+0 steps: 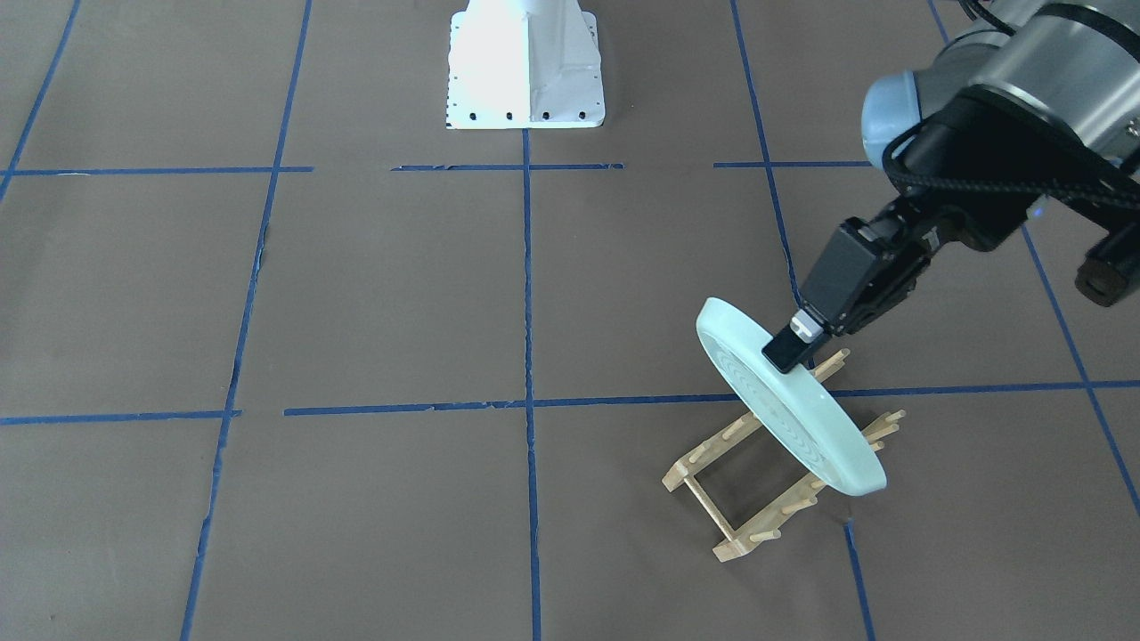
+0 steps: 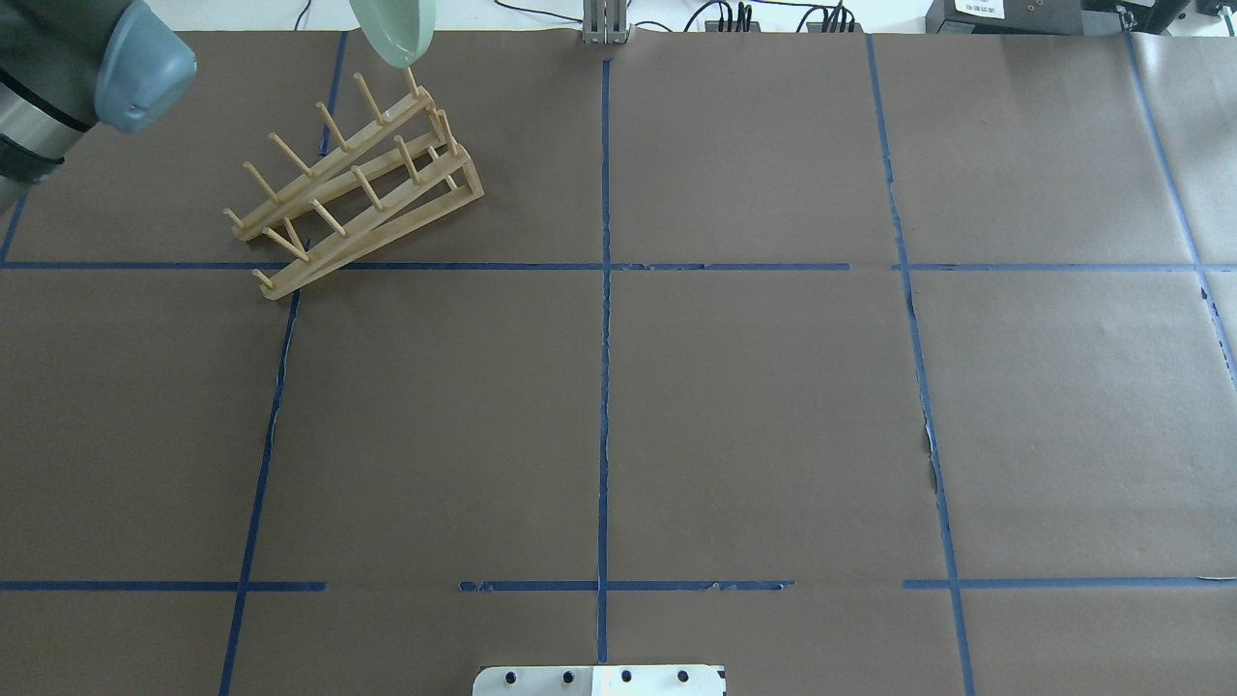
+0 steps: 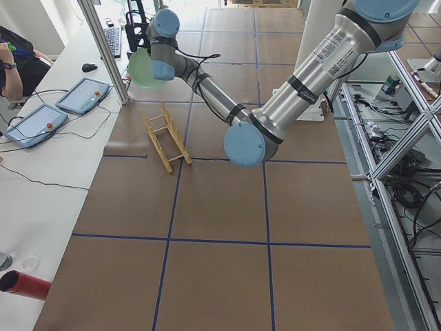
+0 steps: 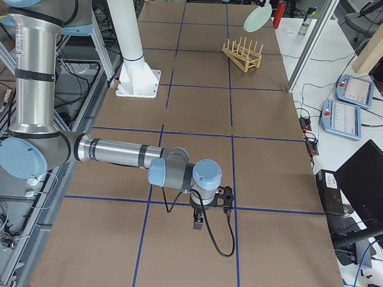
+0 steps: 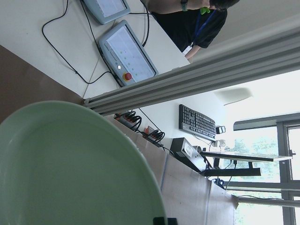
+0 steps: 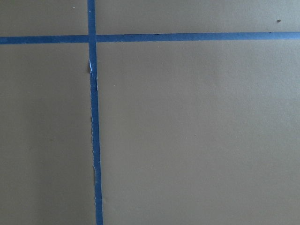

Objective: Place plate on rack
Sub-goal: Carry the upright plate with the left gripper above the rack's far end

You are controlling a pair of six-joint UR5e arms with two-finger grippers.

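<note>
My left gripper (image 1: pixel 791 349) is shut on the rim of the pale mint-green plate (image 1: pixel 784 414). It holds the plate tilted on edge in the air over the end of the wooden rack (image 1: pixel 712 499) nearest the table's far edge. The rack (image 2: pixel 358 184) stands on the brown table at the far left, with the plate (image 2: pixel 391 29) above its far pegs. The plate fills the lower left of the left wrist view (image 5: pixel 70 164). My right gripper (image 4: pixel 206 209) hangs low over the table near the robot's right; I cannot tell whether it is open or shut.
The white robot base (image 1: pixel 525 71) stands at the table's middle near edge. An aluminium post (image 3: pixel 103 48) and a side desk with tablets (image 3: pixel 76 96) lie just beyond the rack. Blue tape lines grid the brown table.
</note>
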